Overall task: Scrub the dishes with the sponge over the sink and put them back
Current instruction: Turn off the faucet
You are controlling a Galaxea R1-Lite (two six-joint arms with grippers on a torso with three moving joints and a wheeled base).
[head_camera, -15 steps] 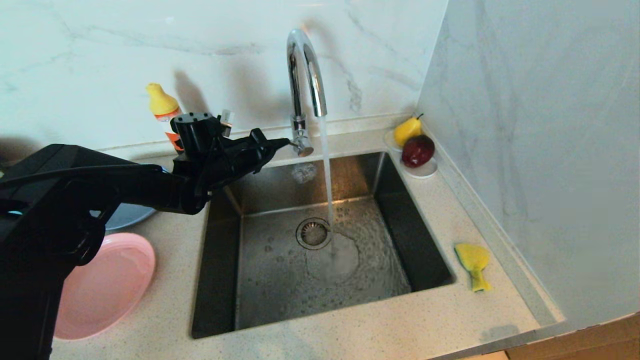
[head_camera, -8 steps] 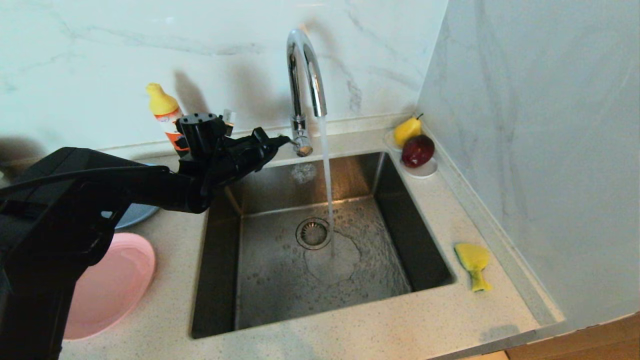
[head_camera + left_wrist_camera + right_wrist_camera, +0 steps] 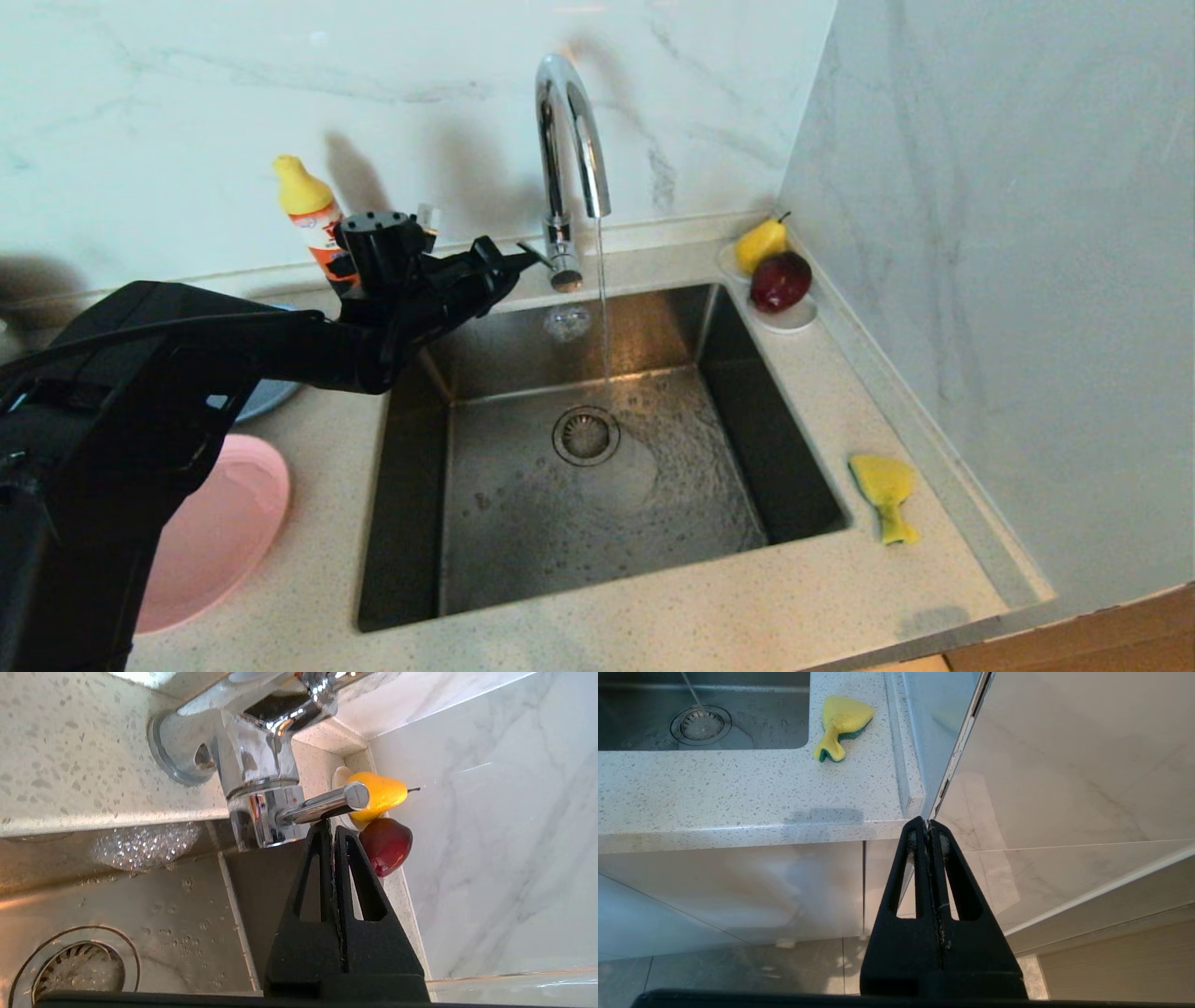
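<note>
- Speckled countertop [image 3: 653, 607], marble walls; sponge [image 3: 884, 493] right of sink [image 3: 597, 467].
- Pink plate [image 3: 219, 532], blue plate [image 3: 266, 397]: partly hidden by left arm.
- Left gripper [image 3: 523, 264]: fingers pressed together, touching tap lever [image 3: 327, 805].
- Water stream thinner than before.
- Right gripper [image 3: 928, 828]: closed, empty, parked above counter edge.

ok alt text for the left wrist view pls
The shut left gripper presses its tips against the chrome tap lever over the wet steel sink. Behind sit a yellow pear and a dark red fruit.
</note>
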